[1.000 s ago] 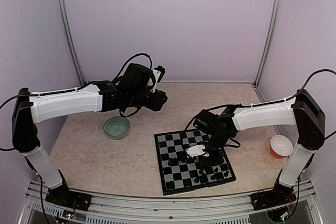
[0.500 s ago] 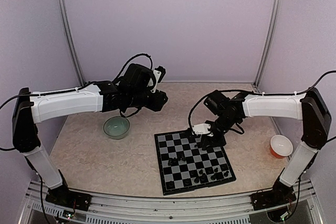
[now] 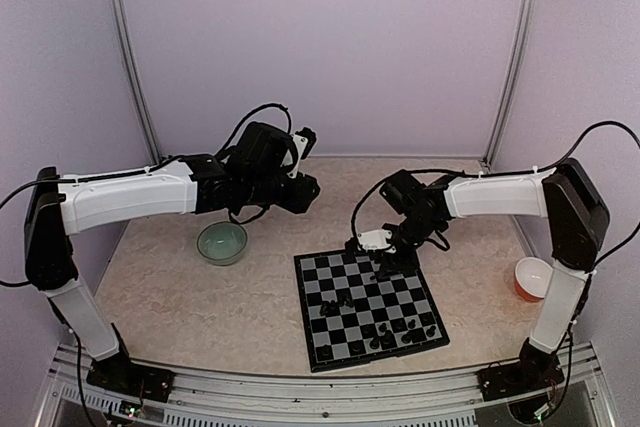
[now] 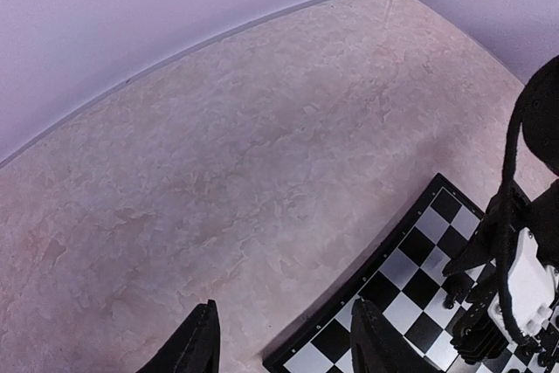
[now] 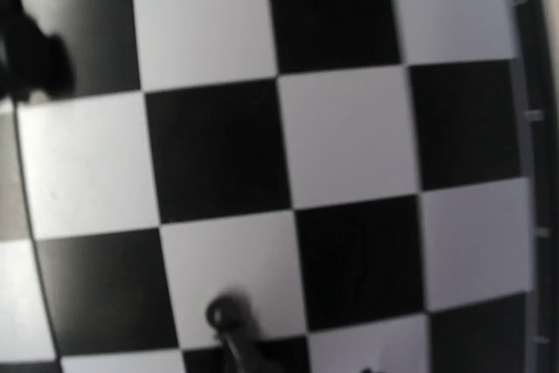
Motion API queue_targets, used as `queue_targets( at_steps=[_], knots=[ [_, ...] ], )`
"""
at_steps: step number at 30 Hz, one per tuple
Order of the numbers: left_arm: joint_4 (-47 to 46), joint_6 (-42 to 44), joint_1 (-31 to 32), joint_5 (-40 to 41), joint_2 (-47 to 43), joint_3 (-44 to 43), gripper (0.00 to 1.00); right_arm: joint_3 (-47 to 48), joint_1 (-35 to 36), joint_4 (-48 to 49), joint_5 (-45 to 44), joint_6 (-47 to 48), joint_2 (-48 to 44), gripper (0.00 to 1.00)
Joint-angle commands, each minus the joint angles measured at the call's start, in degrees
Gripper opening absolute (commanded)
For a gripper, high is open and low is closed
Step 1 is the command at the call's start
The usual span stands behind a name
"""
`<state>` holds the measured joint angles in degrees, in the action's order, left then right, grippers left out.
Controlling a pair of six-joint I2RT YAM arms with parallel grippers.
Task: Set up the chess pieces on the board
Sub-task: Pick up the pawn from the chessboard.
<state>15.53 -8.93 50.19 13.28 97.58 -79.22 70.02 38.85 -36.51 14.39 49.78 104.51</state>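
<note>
Tabletop (image 3: 200, 297) of mottled beige, veined like stone, is filling the floor of a booth. Plain lilac walls (image 3: 320, 47) are closing it in on three sides, with slim metal posts (image 3: 125, 47) standing in the far corners and a metal rail (image 3: 320, 387) running along the near edge.

The board (image 3: 312, 277) is lying flat right of centre, turned slightly askew. The black chess pieces (image 3: 388, 332) are standing mostly on its near rows, with a few more toward its middle. A pale green bowl (image 3: 221, 242) is sitting on the table left of the board, well apart from it. An orange cup (image 3: 535, 277) is sitting near the right wall.

The left gripper (image 3: 305, 187) is hanging in the air beyond the bowl, its fingers (image 4: 196, 342) spread with nothing between them. The right gripper (image 3: 385, 265) is hovering over the board's far edge. Its wrist view is showing only blurred squares and one small piece, but its jaws are partly open.

A second ago the right gripper was sitting low over the middle of the board among the pieces. It has since pulled away toward the far edge. The left arm, bowl and cup are staying where they were.
</note>
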Motion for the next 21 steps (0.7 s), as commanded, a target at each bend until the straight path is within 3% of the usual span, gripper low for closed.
queue_targets(
  at_steps=[1,6,14,21],
  knots=[
    [0.25,0.26,0.19,-0.7,0.85,-1.88,0.51,1.32,-0.36,-0.12,0.25,1.01,2.56,0.39],
    [0.39,0.39,0.21,-0.73,1.03,-2.06,0.51,1.0,-0.35,-0.46,0.23,1.49,3.97,0.34],
    [0.69,0.22,0.2,-1.08,1.79,-2.23,0.51,-0.02,-0.36,-1.85,1.98,1.27,3.8,0.12],
    [-0.33,-0.85,0.8,0.52,1.44,-1.17,0.5,-4.18,-1.76,-0.72,9.98,-3.81,-6.55,0.09]
  ],
)
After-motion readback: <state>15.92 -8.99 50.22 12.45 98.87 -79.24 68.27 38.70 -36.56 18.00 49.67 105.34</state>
